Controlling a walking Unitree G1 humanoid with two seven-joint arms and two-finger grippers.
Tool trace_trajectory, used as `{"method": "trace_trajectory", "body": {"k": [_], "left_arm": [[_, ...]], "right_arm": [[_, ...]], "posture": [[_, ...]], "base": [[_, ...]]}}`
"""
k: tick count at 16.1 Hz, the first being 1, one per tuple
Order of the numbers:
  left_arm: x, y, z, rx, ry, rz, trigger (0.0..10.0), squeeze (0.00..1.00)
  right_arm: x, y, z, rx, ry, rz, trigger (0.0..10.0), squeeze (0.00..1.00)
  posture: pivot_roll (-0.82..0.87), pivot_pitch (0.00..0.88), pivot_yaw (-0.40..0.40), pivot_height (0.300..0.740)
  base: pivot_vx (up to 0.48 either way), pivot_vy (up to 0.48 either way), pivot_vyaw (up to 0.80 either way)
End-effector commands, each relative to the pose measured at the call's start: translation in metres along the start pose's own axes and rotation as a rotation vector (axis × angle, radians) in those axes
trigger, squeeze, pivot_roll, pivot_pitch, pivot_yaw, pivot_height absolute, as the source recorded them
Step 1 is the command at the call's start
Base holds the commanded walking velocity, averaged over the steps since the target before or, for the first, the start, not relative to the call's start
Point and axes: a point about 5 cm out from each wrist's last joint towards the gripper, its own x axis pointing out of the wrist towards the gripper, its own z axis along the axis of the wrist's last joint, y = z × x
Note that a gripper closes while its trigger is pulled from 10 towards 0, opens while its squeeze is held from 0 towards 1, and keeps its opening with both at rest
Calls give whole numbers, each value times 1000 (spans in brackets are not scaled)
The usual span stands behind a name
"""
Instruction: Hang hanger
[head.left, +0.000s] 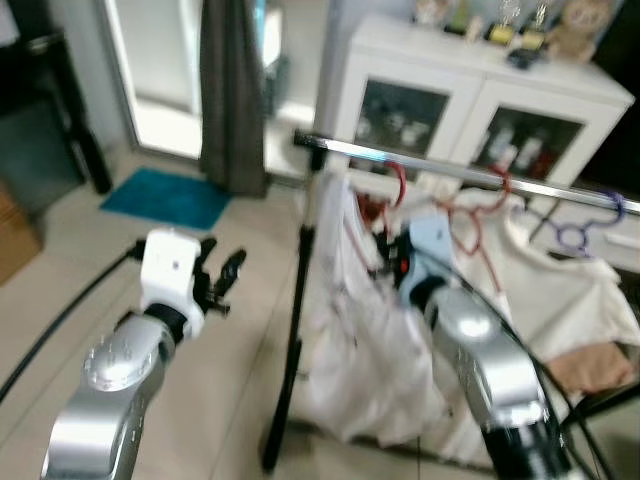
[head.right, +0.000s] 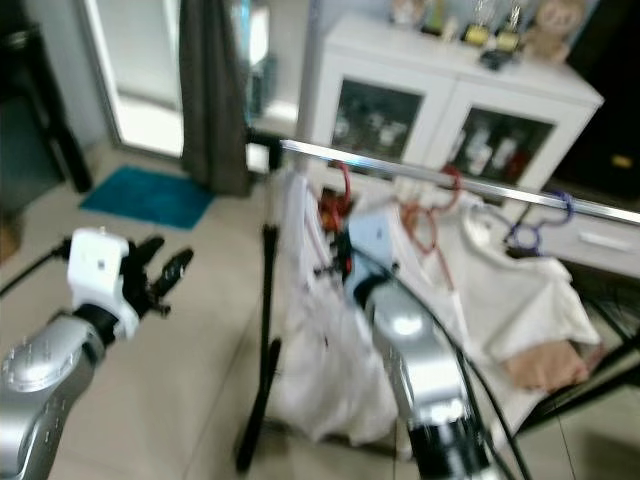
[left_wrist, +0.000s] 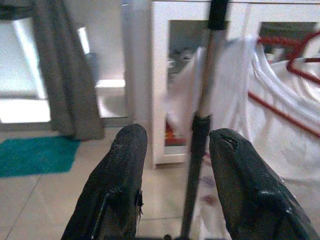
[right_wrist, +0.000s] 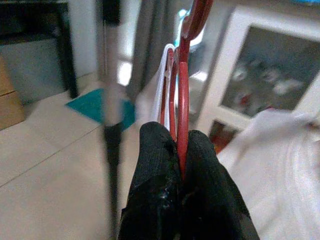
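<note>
Right gripper (right_wrist: 181, 165): its fingers (right_wrist: 155, 165) are pressed together on the neck of the red hanger (right_wrist: 184, 95), which rises straight up out of the pinch, between the two pads.
Red hanger: a white garment (head.left: 370, 340) hangs from it and drapes below and ahead of the right gripper; the hook (head.left: 398, 182) sits at the chrome rail (head.left: 420, 160), just above the fingers. The blur keeps me from telling whether the hook rests fully over the rail or is only touching it.
Left gripper (head.left: 222, 278): held out to the side, well apart from the hanger, fingers (left_wrist: 120, 185) spread wide with nothing between them; the rack's black upright post (left_wrist: 197, 150) stands beyond the gap.
Rail: further along it, away from the right fingers, hang another red hanger (head.left: 478, 225) and a purple hanger (head.left: 585, 232), with a white shirt (head.left: 560, 290) spread beneath them.
Behind the rack: a white cabinet (head.left: 450, 90) with glass doors.
Progress: late stage by my reading. The hanger is lifted to rail height and still gripped.
Left to do: seat the hook surely on the rail, then let go and pull the right fingers clear.
</note>
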Motion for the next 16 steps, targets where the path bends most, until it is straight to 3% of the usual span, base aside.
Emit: {"method": "trace_trajectory", "body": {"k": [1,5,9,12,16], "left_arm": [[3,-12,2,0,0,-71,10000,0],[0,-17,4,32,16,-190,10000,0],[-12,-22,4,149,93,-413,10000,0],[-16,-21,5,169,114,-461,10000,0],[-18,-25,4,172,126,-496,10000,0]], "right_arm": [[0,-11,13,-18,-34,-58,10000,0],[17,-20,31,0,-54,-117,10000,0],[48,-32,27,17,75,-167,10000,0],[63,-35,19,31,171,-179,10000,0],[74,-24,6,28,306,-123,10000,0]], "posture": [[-13,0,-88,740],[-18,0,-80,740],[-9,0,-83,740],[-3,0,-86,740],[-5,0,-87,740]], "base": [[289,0,0],[66,0,0],[0,0,0],[0,0,0],[0,0,0]]}}
